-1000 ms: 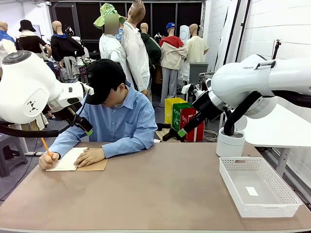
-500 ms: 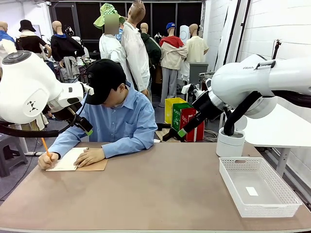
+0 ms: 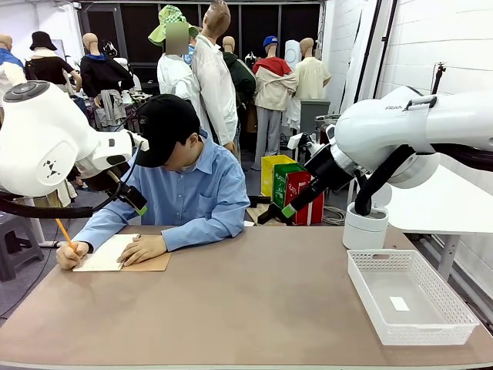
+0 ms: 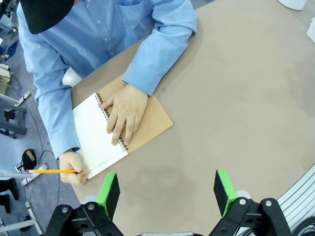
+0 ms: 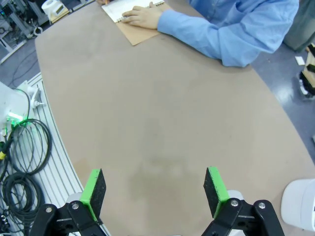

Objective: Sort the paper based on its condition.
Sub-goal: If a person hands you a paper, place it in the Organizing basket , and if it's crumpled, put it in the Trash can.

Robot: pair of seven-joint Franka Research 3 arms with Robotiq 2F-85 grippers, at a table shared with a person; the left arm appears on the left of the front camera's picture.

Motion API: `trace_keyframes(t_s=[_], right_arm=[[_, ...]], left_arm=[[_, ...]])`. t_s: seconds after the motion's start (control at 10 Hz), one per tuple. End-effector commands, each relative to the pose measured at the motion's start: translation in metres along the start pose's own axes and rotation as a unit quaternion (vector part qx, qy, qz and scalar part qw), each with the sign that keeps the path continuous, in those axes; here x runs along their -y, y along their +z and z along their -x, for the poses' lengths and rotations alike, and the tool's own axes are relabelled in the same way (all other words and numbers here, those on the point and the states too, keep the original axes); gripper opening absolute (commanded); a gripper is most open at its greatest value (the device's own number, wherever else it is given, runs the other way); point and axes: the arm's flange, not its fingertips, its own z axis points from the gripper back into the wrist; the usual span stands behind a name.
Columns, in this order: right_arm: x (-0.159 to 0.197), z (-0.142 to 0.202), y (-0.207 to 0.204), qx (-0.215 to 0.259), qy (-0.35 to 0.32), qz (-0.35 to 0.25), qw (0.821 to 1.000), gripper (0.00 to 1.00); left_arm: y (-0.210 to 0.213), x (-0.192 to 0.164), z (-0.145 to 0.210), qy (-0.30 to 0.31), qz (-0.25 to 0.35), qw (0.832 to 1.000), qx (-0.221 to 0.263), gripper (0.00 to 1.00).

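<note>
The paper as a loose sheet is out of view. A person at the far left writes with an orange pencil (image 3: 65,233) on the white page of a spiral notebook (image 3: 108,254) with a brown cover, one hand (image 4: 123,113) flat on it. My left gripper (image 4: 167,189) hangs open high above the table, beside the notebook (image 4: 98,140). Over the bare middle of the table my right gripper (image 5: 155,189) is also open and holds nothing. Both grippers, left (image 3: 139,206) and right (image 3: 281,212), hover well above the tabletop.
A white mesh basket (image 3: 431,333) stands at the right front with a tiny white scrap (image 3: 399,304) inside. Behind it is a white cylindrical tub (image 3: 364,227). The brown tabletop (image 3: 254,301) lies bare between notebook and basket.
The person's writing hand and pencil have shifted slightly left on the page. Both arms hold still.
</note>
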Motion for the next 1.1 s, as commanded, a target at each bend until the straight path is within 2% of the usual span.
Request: trace_keyframes(t_s=[0.0,1.0], right_arm=[[-0.0002,-0.0016,0.0002,-0.004,-0.003,0.005,1.000,1.00],[-0.0002,-0.0016,0.0002,-0.004,-0.003,0.005,1.000,1.00]], left_arm=[[0.0003,-0.0005,0.0000,0.001,0.001,1.000,0.001,1.00],[0.0003,-0.0005,0.0000,0.001,0.001,1.000,0.001,1.00]])
